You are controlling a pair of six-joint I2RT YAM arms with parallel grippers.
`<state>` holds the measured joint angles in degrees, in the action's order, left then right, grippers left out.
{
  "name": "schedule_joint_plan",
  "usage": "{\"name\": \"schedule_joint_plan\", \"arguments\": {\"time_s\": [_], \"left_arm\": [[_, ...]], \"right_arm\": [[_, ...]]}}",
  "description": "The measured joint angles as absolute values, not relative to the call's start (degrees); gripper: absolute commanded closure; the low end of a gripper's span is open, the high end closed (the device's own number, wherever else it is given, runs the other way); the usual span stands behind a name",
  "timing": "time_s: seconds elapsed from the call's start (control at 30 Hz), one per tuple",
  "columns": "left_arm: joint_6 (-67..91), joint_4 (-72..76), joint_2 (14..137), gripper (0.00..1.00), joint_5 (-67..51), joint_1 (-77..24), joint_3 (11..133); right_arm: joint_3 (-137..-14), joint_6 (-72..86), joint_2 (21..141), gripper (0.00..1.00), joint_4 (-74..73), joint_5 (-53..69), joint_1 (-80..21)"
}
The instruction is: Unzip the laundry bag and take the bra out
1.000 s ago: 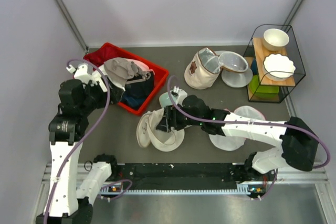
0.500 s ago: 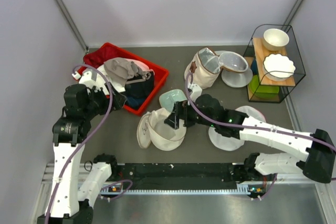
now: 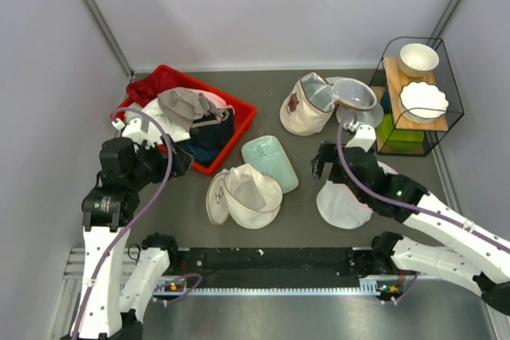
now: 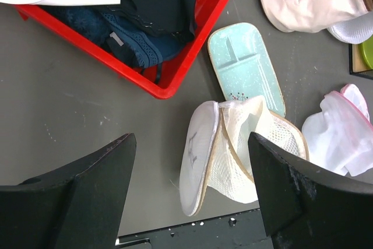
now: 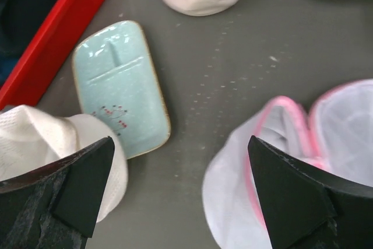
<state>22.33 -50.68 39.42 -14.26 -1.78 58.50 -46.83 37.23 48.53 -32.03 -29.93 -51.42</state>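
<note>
The cream-white laundry bag (image 3: 243, 195) lies on the table near the front, gaping open, its round face with the black icon (image 4: 198, 155) turned up on the left. It also shows in the right wrist view (image 5: 46, 135). The taupe bra (image 3: 182, 103) lies on top of the clothes in the red bin (image 3: 239, 121). My left gripper (image 3: 180, 162) is open and empty, hovering left of the bag by the bin's near edge (image 4: 192, 202). My right gripper (image 3: 322, 166) is open and empty, right of the bag, over bare table (image 5: 183, 199).
A teal tray (image 3: 269, 162) lies just behind the bag, to the right of the bin. A pink-trimmed mesh bag (image 3: 344, 203) lies under my right arm. A beige pouch (image 3: 305, 109) and another mesh bag (image 3: 356, 105) lie at the back. A wire rack with bowls (image 3: 414, 93) stands far right.
My right gripper has drawn back to the right, away from the laundry bag, uncovering the teal tray. My left arm has shifted slightly nearer.
</note>
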Motion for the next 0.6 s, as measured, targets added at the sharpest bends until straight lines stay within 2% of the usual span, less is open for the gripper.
{"name": "schedule_joint_plan", "arguments": {"time_s": [0.2, 0.6], "left_arm": [[22.4, -50.8, 38.4, 0.18, -13.4, -1.8, 57.5], [22.6, -50.6, 38.9, 0.18, -12.3, -1.8, 56.0]], "right_arm": [[-44.8, 38.7, 43.6, 0.01, -35.6, -37.1, -50.8], [-44.6, 39.9, 48.5, 0.01, -37.6, -41.2, -50.8]]}}
